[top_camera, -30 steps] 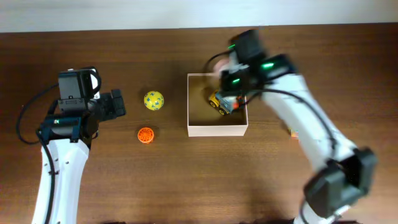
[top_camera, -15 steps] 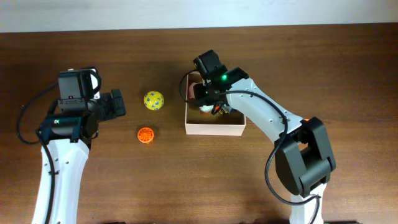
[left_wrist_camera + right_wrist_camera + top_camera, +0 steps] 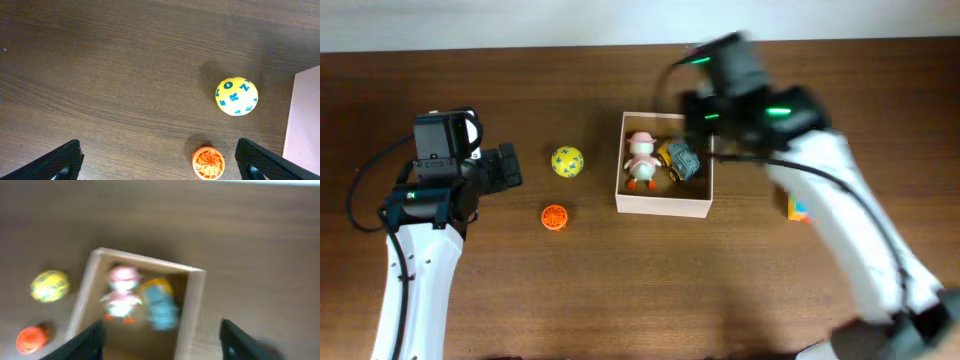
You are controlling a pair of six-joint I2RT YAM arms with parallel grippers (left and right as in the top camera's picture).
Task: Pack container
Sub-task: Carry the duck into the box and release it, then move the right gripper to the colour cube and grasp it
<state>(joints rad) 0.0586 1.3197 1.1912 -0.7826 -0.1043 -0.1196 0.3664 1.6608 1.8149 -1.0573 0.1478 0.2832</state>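
Square shallow container [image 3: 665, 207], white walls, tan inside, frame centre, holds duck toy [image 3: 641, 160] and yellow car [image 3: 678, 160]; left tool [image 3: 161, 161] and right tool [image 3: 162, 341] both spread wide, empty.

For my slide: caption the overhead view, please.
Container holds a duck and a toy car; yellow ball and orange wheel lie outside.

1. left arm [image 3: 415, 265]: white links, black wrist housing [image 3: 445, 160], small white part at its top corner
2. thin black cable [image 3: 360, 185] off its outer side
3. right arm [image 3: 850, 215]: white links, black wrist block [image 3: 740, 85], green LEDs [image 3: 778, 112] lit, black cable along the link; all motion-blurred
4. left fingers [image 3: 57, 162]: black, wedge-shaped tips
5. right fingers [image 3: 87, 340]: dark, too blurred for detail
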